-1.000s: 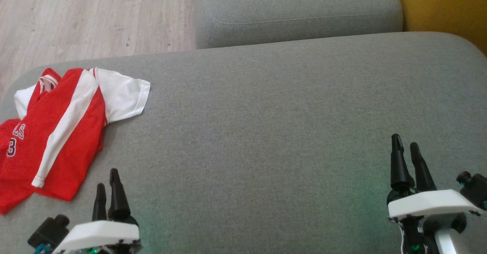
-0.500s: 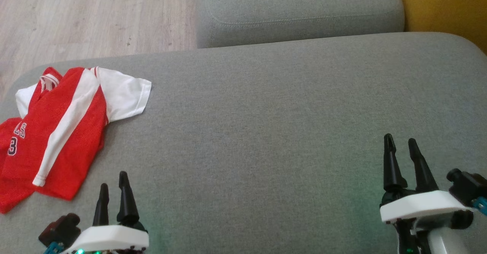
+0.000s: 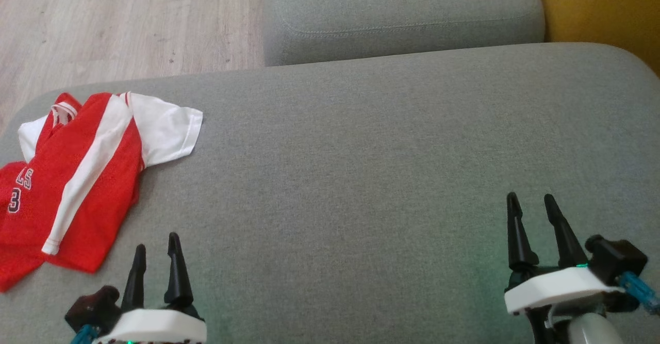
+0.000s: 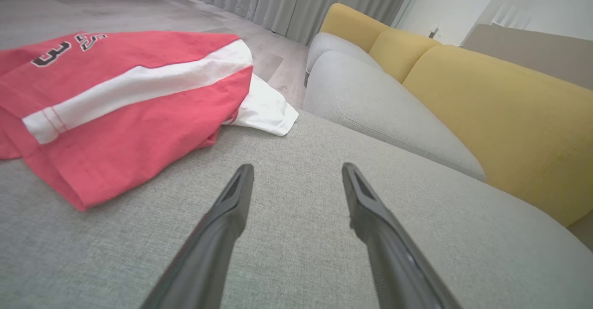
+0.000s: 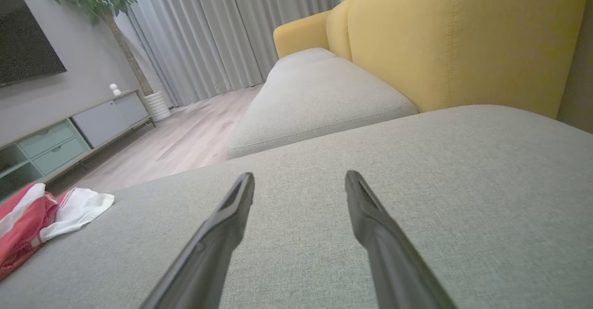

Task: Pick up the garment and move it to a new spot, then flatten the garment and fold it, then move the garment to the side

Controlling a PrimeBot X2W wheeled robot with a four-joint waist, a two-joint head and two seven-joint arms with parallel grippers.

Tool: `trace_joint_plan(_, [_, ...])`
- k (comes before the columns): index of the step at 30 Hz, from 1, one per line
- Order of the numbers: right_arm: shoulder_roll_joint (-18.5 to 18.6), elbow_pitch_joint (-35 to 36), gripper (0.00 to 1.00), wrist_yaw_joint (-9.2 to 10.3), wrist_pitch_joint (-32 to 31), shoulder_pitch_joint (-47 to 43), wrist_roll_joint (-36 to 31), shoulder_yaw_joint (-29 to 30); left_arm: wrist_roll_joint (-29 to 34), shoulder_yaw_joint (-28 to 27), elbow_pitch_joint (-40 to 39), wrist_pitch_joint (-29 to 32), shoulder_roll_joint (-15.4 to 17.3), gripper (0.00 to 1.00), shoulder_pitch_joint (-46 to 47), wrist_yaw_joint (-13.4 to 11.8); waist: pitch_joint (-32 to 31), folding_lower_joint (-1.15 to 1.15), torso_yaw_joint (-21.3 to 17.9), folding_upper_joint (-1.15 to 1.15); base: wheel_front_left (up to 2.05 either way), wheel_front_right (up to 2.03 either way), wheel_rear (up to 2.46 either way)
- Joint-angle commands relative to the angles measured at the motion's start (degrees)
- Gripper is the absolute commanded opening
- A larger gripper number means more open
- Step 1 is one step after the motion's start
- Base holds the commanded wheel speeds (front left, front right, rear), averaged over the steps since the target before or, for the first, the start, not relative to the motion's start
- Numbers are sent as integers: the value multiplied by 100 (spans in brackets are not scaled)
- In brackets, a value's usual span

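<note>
One garment [image 3: 77, 179], a red jersey with a white stripe and white sleeves, lies at the far left end of the grey sofa seat cushion [image 3: 361, 153], close to that cushion's left edge. Its long axis runs away from the robot and tilts a little, with the collar [image 3: 64, 109] at the far end and the hem [image 3: 77, 261] at the near end. One white sleeve [image 3: 165, 130] sticks out toward the cushion's middle. It looks doubled over lengthwise rather than spread flat, though how many layers there are I cannot tell.

From the left end effector [image 3: 156, 242] the garment lies ahead and to the left. Its near hem corner is close beside the fingertips but not touching them. The left wrist view agrees, with red cloth up and left of the two fingers. The right end effector [image 3: 530, 196] sits well apart from the garment, across bare cushion, so the left arm is plainly the nearer one and the likelier to reach first.

Both end effectors have their fingers spread apart, hold nothing, and hover over bare cushion fabric. Whether the fingertips graze it I cannot tell.
</note>
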State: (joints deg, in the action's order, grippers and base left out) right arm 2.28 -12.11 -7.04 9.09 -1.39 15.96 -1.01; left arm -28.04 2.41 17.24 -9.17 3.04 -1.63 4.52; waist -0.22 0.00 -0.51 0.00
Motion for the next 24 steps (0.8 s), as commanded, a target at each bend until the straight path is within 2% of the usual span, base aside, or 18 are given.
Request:
trace_joint_plan(1, [46,172,100,-34,79,172,-115,-118,95,-112,-156,-69,84,100,123,-24,0,0,0,0,0,0,0])
trace_joint_plan(24, [57,-249,100,-43,484,180,-1561,-259,1798,-268,100,-476,154,100,41,-135,-83,0,66,0,0,0,0])
